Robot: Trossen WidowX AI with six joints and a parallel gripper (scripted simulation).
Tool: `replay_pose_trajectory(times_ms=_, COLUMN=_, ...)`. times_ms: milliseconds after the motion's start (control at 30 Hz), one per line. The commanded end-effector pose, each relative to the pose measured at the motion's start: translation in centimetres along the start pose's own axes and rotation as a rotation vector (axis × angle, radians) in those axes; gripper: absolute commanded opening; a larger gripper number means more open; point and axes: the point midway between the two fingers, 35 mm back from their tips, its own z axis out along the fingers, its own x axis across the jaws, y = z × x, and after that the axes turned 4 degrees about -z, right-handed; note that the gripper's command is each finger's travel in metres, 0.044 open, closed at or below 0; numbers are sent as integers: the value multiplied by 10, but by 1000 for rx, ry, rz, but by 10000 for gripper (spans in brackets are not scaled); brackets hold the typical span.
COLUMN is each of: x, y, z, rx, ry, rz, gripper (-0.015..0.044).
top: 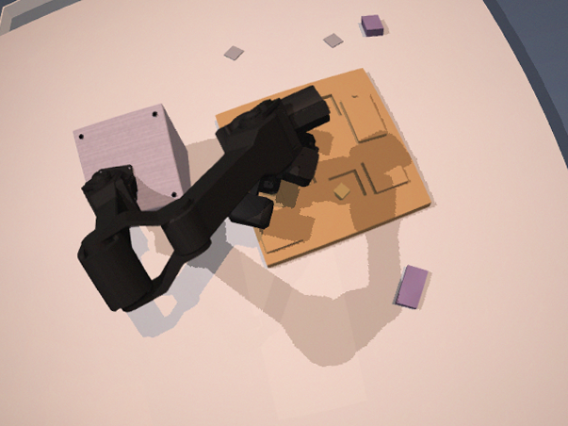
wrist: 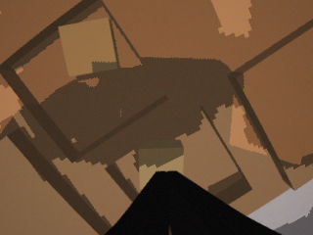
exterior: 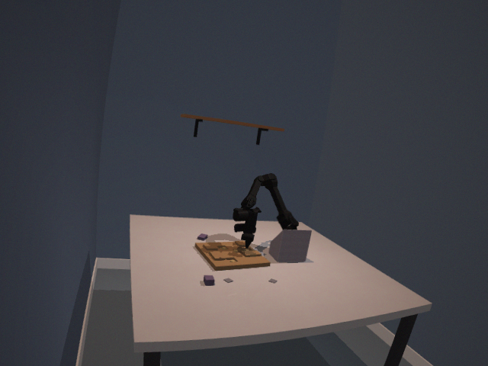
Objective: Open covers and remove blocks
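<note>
The orange wooden puzzle board lies flat on the table, partly under the arm. Two outlined rectangular panels are on its right half; another is at the near-left corner. A yellowish square piece sits beside angled strips; a second is close by the fingertips. My gripper is shut and empty, low over the board; contact is unclear. One purple block and another purple block rest on the table clear of the board.
A pale pink box with dark round holes stands left of the board, close to the arm. Two thin grey squares lie beyond the board's far edge. A wall shelf hangs behind the table.
</note>
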Motion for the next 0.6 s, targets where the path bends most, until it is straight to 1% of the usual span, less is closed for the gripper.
replay_pose_trajectory(times_ms=0, x=1, y=0, z=0, rx=4, ry=3, rz=6, gripper=0)
replay_pose_trajectory(times_ms=567, x=1, y=-1, z=11, rx=4, ry=3, rz=6, gripper=0)
